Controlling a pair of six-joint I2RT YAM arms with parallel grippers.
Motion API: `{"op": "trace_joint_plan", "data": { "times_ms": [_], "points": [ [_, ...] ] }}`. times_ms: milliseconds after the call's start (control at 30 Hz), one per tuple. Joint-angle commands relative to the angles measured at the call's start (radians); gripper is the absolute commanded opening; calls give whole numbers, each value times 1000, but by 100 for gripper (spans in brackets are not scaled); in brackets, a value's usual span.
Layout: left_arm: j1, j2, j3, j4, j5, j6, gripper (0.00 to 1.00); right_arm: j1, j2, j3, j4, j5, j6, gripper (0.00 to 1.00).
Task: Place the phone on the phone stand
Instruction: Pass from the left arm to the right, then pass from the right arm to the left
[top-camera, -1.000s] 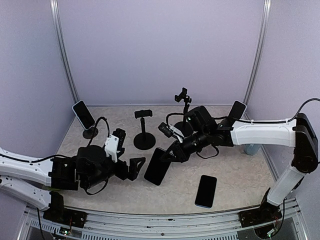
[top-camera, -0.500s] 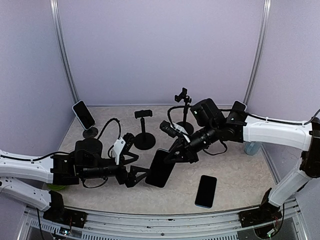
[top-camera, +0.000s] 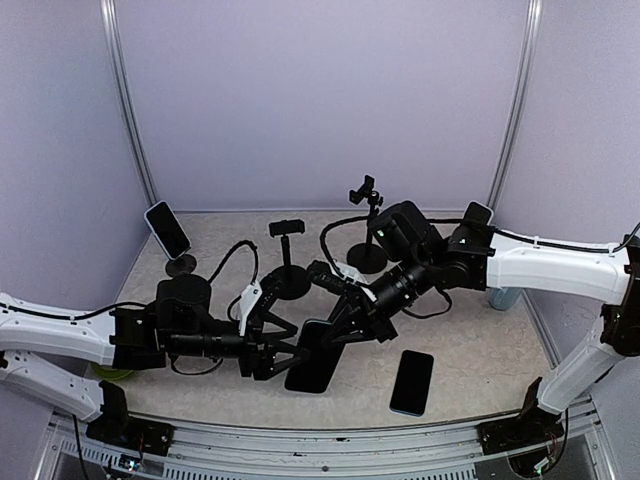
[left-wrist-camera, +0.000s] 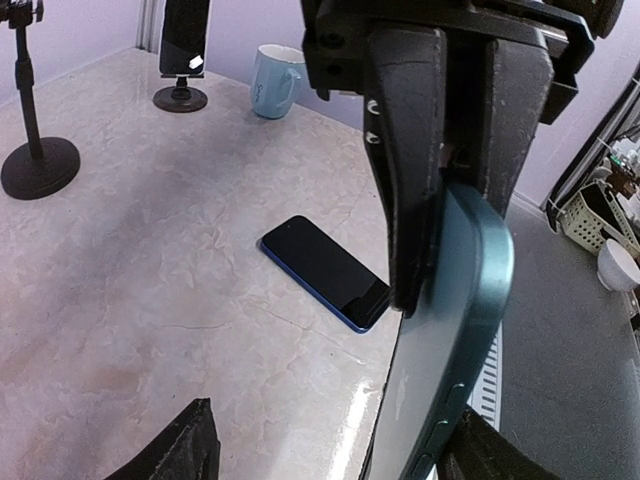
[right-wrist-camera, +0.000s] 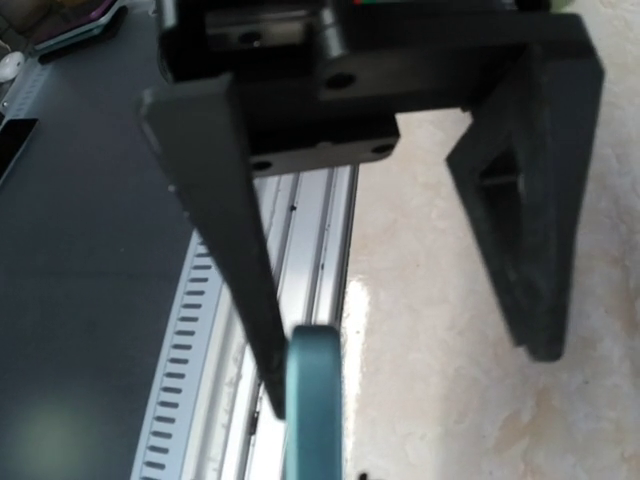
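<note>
Between left pincer fingers, phone edge beside one, room opposite.

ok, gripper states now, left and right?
Left gripper: open, jaws either side of the teal phone.
Right gripper: shut on the teal phone.

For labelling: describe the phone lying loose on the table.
Beige marbled table, front right, near the right arm's base. The dark, blue-edged phone lies flat there, alone; the teal phone is held tilted mid-table, two more phones stand propped at the back.
</note>
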Motion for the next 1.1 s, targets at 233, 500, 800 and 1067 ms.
{"op": "trace_joint_plan", "data": {
  "times_ms": [233,500,800,1067],
  "points": [
    [8,23,29,46,99,0,56,16,-24,43,19,12,-31,0],
    [10,39,37,49,128,0,20,16,-32,35,28,32,-35,0],
    [11,38,31,77,134,-6,0,16,-36,0,84,33,-12,35],
    [11,22,20,106,124,-12,0,20,-14,-19,131,22,14,47]
  ]
}}
